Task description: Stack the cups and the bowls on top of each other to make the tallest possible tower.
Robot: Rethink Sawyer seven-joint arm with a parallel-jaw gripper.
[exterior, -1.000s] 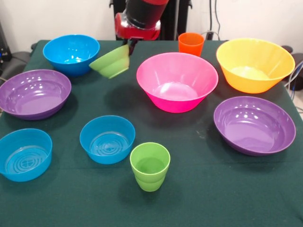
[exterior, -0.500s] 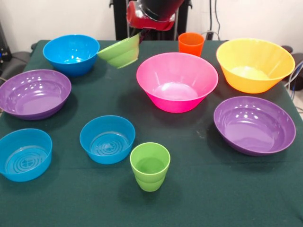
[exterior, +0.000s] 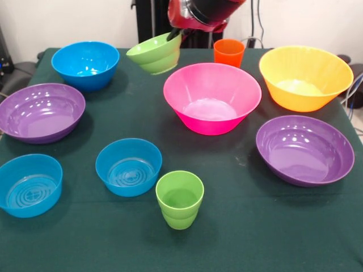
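**Q:** Bowls first — where is the one I am carrying, front view?

**A:** Small lime green glossy plastic bowl [exterior: 155, 53] hangs tilted in the air, its rim pinched at the upper right by the red and black gripper [exterior: 174, 35], which is closed on it. It hangs between the blue plastic bowl [exterior: 85, 64] and the large pink plastic bowl [exterior: 212, 97].

**Q:** And the relation my next move turns on?

**A:** I judge the pink bowl the likely seat: it lies just right of and below the carried bowl, the plain orange plastic cup [exterior: 228, 52] behind it. No stack stands yet.

**Q:** Overhead view?

**A:** None supplied.
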